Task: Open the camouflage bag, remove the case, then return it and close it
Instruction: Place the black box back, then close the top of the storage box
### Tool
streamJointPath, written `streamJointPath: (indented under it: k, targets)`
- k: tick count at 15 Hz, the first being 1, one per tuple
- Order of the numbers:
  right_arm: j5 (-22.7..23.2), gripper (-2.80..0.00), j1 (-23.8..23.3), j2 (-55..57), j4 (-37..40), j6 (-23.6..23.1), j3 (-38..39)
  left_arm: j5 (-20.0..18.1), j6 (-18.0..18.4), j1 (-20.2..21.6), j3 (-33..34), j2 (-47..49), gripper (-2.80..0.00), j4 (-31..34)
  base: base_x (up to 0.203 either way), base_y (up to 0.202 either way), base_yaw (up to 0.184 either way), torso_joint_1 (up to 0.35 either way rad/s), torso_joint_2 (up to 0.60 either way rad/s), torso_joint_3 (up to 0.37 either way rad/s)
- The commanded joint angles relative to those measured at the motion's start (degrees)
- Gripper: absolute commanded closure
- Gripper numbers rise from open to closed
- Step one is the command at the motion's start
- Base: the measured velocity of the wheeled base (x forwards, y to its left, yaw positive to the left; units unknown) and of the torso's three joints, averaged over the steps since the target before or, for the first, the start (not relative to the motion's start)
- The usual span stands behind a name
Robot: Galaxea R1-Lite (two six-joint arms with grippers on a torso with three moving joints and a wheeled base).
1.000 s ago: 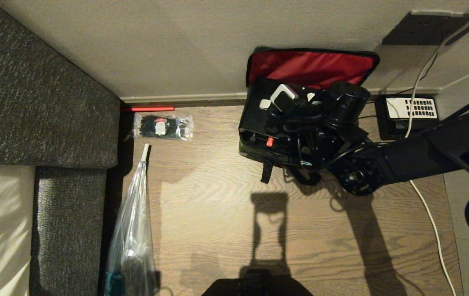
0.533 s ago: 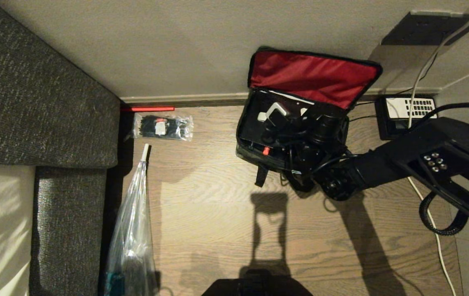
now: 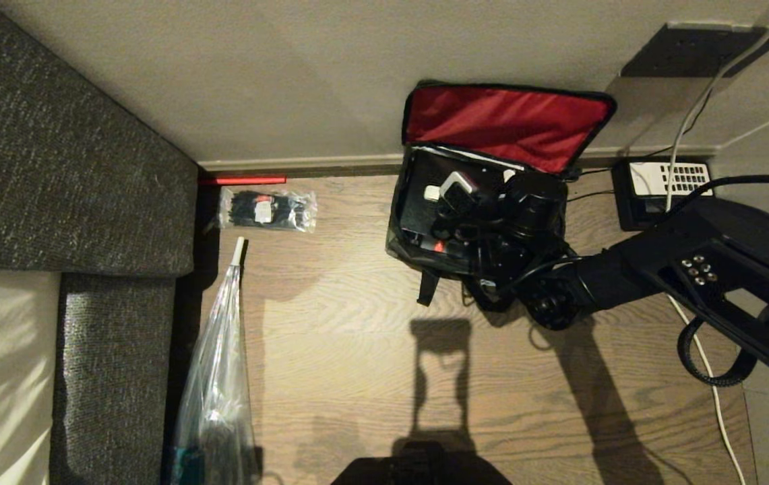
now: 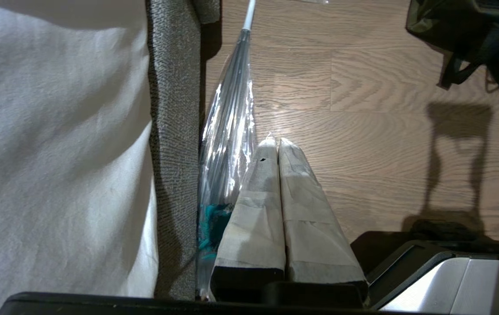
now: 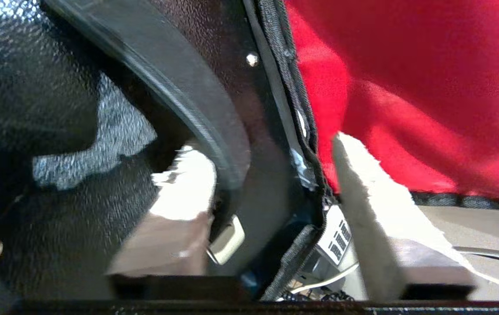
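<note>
Right gripper jaws parted astride the case handle, inside the camouflage bag.

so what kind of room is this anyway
Probably a living room or bedroom corner in a home: a grey fabric sofa on a wooden floor, against a plain wall with a power socket.
</note>
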Motion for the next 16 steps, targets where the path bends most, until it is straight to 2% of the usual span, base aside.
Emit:
streamJointPath:
  k: [1, 7, 8, 10, 13, 15, 16]
  targets:
    - [-0.21, -2.80, 0.03, -2.04, 0.27, -0.43, 3.03, 0.04, -0.04, 0.03, 0.00, -0.10, 0.00, -0.01, 0.000, 0.000, 0.000, 0.000, 0.00, 0.000]
    - [-0.17, -2.80, 3.69, -15.99, 2.24, -0.73, 25.33, 0.04, -0.04, 0.03, -0.01, -0.02, 0.00, -0.01, 0.000, 0.000, 0.000, 0.000, 0.00, 0.000]
    - [-0.23, 0.00, 4.24, -18.94, 2.36, -0.63, 28.32, 0.04, -0.04, 0.03, -0.01, -0.02, 0.00, 0.00, 0.000, 0.000, 0.000, 0.000, 0.00, 0.000]
    - [-0.51, 0.00, 4.64, -25.01, 2.98, -0.59, 32.40, 0.04, -0.04, 0.03, -0.01, -0.02, 0.00, -0.01, 0.000, 0.000, 0.000, 0.000, 0.00, 0.000]
    - [-4.84, 0.00, 4.63, -35.22, 5.48, 0.90, 36.36, 0.04, -0.04, 0.03, -0.01, -0.02, 0.00, -0.01, 0.000, 0.000, 0.000, 0.000, 0.00, 0.000]
    - [-6.79, 0.00, 3.64, -42.70, 9.02, 3.65, 41.46, 0.04, -0.04, 0.03, -0.01, -0.02, 0.00, -0.01, 0.000, 0.000, 0.000, 0.000, 0.00, 0.000]
    - [-7.22, 0.00, 3.17, -46.30, 12.20, 7.11, 44.57, 0.04, -0.04, 0.03, -0.01, -0.02, 0.00, 0.00, 0.000, 0.000, 0.000, 0.000, 0.00, 0.000]
